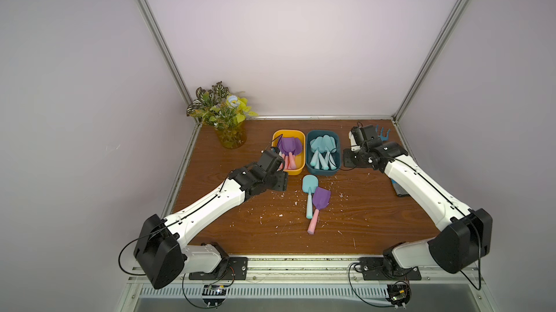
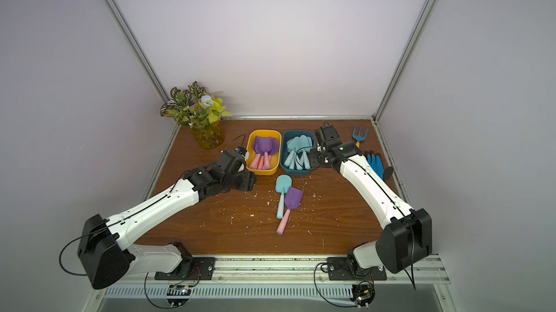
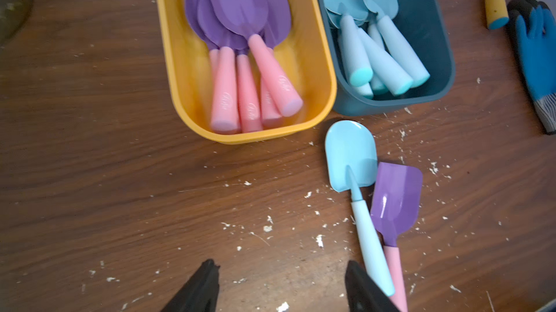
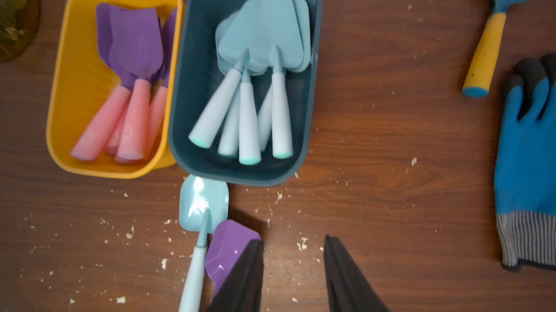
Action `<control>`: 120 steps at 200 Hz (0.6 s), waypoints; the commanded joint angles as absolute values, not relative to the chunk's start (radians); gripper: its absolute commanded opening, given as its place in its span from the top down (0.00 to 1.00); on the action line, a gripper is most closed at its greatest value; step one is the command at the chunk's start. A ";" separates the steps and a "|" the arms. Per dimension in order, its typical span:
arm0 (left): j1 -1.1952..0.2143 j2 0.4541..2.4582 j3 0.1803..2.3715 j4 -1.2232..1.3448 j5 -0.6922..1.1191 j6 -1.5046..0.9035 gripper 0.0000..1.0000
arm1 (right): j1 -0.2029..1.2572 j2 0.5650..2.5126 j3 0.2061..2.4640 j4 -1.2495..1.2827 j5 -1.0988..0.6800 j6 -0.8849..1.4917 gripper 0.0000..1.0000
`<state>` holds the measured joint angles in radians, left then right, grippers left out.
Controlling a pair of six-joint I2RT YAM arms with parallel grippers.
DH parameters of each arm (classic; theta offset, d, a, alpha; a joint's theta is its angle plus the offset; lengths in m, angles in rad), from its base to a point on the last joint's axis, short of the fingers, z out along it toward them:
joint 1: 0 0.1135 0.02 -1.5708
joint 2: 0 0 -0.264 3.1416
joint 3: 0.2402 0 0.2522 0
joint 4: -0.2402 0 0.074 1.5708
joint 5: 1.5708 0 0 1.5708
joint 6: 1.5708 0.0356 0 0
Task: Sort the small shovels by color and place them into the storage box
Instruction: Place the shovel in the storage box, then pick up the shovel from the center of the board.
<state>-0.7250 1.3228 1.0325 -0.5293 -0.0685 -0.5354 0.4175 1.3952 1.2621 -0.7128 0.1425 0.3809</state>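
Observation:
Two small shovels lie side by side on the wooden table: a light-blue one point(image 1: 309, 185) and a purple one with a pink handle point(image 1: 320, 197). Behind them, a yellow storage box point(image 1: 293, 171) holds several purple shovels point(image 3: 237, 9). Beside it, a teal box point(image 1: 323, 171) holds several light-blue shovels point(image 4: 270, 34). My left gripper point(image 3: 281, 268) hovers open over bare table, just left of the loose pair's handles. My right gripper point(image 4: 293, 242) is open and empty, with one finger point(image 4: 246, 271) overlapping the loose purple blade in its wrist view.
A plant in a yellow glass vase point(image 1: 230, 139) stands at the back left. A blue rake with a yellow handle point(image 2: 359, 134) and a blue glove point(image 2: 374, 163) lie at the right edge. White crumbs point(image 1: 279, 215) are scattered over the table.

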 commanded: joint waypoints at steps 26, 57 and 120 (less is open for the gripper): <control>-0.894 1.467 1.095 -0.565 -0.142 -0.643 0.32 | 0.422 1.292 1.173 -0.678 0.144 0.365 0.60; -0.980 1.571 1.123 -0.563 -0.136 -0.684 0.32 | 0.419 1.215 1.107 -0.665 0.195 0.343 0.60; -1.049 1.664 1.137 -0.560 -0.114 -0.723 0.31 | 0.408 1.169 1.031 -0.611 0.208 0.343 0.60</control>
<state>-1.0286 1.6497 1.1103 -0.5426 -0.1127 -0.6968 0.4145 1.1782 1.0409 -0.6579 0.1856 0.3553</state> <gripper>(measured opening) 0.689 0.398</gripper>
